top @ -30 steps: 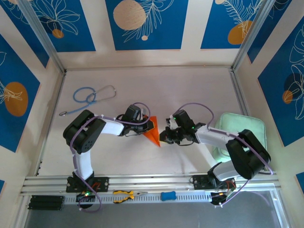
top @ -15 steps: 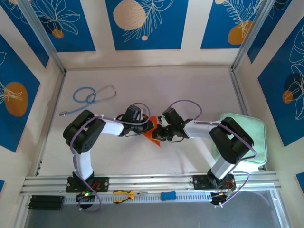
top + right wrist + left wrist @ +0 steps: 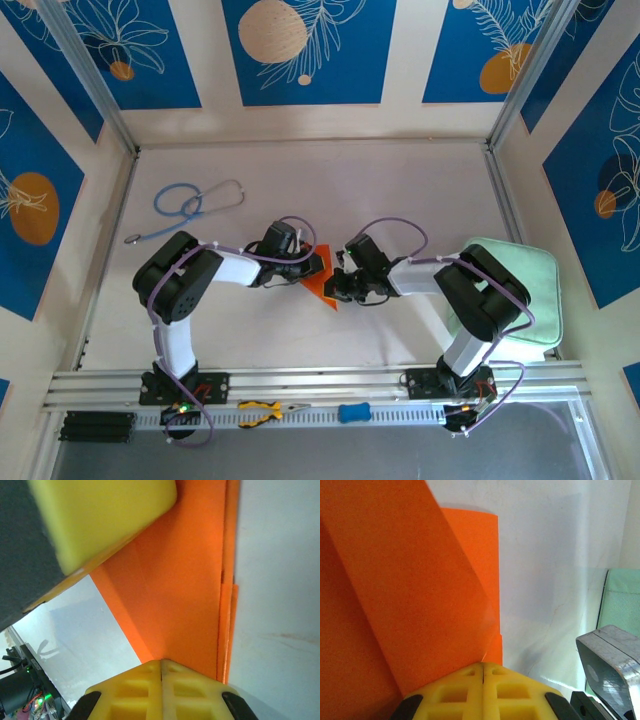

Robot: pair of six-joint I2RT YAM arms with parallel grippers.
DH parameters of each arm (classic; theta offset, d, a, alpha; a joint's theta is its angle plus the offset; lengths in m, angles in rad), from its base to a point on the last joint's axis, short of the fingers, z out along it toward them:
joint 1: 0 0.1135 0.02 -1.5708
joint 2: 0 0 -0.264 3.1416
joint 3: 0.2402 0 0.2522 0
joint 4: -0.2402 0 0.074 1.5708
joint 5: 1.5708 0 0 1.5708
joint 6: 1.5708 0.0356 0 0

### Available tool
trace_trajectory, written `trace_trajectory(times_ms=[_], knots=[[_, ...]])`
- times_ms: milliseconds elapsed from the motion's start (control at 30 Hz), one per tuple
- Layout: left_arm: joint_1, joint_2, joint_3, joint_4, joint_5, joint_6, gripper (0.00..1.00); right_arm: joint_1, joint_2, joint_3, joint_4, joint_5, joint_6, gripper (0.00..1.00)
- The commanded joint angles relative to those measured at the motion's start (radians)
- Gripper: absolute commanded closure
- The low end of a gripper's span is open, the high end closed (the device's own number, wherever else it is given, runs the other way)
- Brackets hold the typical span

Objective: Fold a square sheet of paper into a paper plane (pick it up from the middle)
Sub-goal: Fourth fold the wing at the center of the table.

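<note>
Both arms reached inward, elbows bent, low over the table. The left gripper and right gripper each pinched the folded orange paper, pads together.

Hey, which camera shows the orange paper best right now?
The left wrist view: the orange paper is large there, with an angled folded flap over a lower layer. The right wrist view shows it close up, edges stacked; the top external view shows a small, partly covered wedge.
</note>
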Motion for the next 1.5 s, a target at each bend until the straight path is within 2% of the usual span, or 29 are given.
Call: trace_trajectory(times_ms=[0,400,1033,1333,1467], knots=[[-0.002,0.021,-0.039,-0.1,-0.053,0.01,0.95,-0.005,-0.004,-0.052,-0.043,-0.026,0.015,0.98],[0.0,0.024,-0.041,-0.116,-0.076,0.005,0.95,0.005,-0.087,-0.152,-0.085,-0.045,-0.016,0.98],[0.001,0.024,-0.056,-0.111,-0.091,-0.012,0.95,0.06,-0.215,-0.28,-0.102,0.012,0.03,0.98],[-0.001,-0.007,-0.065,-0.12,-0.098,-0.009,0.95,0.024,-0.393,-0.231,-0.138,-0.006,0.049,0.98],[-0.001,-0.01,-0.062,-0.117,-0.095,-0.008,0.95,-0.019,-0.36,-0.148,-0.138,-0.057,0.012,0.98]])
